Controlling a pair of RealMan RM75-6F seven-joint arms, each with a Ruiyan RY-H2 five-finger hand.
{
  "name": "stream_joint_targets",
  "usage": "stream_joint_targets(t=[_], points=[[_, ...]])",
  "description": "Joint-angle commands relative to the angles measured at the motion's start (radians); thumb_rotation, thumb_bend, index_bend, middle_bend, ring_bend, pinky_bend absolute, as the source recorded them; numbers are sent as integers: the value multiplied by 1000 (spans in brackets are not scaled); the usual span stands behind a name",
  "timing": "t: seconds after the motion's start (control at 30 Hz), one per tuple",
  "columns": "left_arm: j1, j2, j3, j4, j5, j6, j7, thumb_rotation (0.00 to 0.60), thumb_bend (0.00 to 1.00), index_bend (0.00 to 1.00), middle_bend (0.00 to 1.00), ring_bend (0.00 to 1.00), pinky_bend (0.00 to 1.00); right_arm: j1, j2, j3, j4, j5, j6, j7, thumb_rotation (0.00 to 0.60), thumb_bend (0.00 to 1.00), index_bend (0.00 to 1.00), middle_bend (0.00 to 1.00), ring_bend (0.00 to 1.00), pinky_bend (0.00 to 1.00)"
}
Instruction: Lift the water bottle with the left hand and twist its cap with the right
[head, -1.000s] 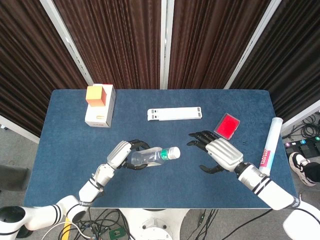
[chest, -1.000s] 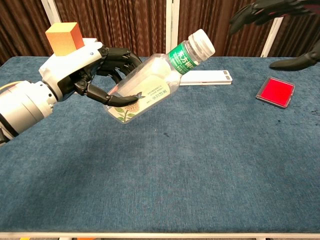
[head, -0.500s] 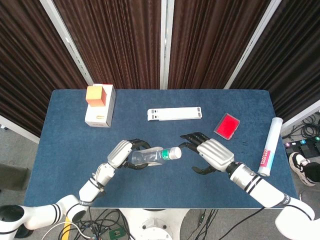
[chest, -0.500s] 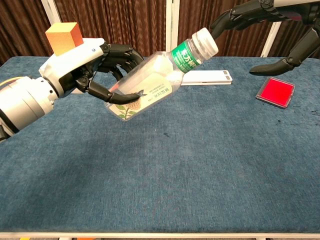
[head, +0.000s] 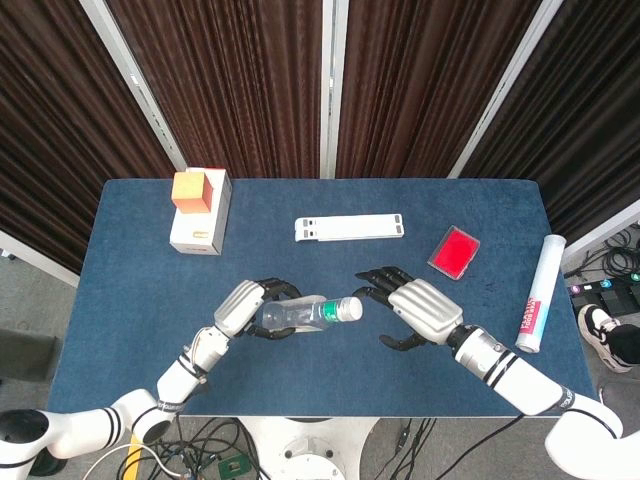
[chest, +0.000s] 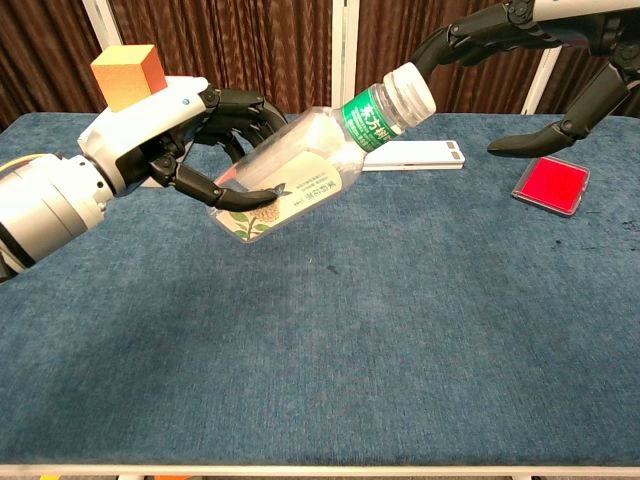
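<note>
Left hand (chest: 165, 140) grips the water bottle (chest: 300, 180) clear of the blue table (chest: 330, 360), bottle tilted with its white cap (chest: 408, 90) up and to the right, right hand (head: 420, 308) just beside the cap, fingers (chest: 455, 40) spread wide, contact unclear.

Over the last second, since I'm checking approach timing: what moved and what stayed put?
The right robot hand moved in toward the bottle's cap; its open fingers now reach the cap, not yet closed around it. The left robot hand kept holding the water bottle tilted above the table. Everything else stayed.
</note>
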Motion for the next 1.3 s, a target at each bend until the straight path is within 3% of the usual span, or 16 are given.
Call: stream_joint_targets(t=[0.03,1.3], points=[[-2,1,0,0,-1,-2,1,600,317,480,473,373,485,2,-2,0,-1,-2,2,-1,599,239,193,31,0,0],[-12,6,5,2,-11,-16,-2,600,316,480,469,372,484,-2,7,-16,-14,-34,45,-1,599,242,193,31,0,0]])
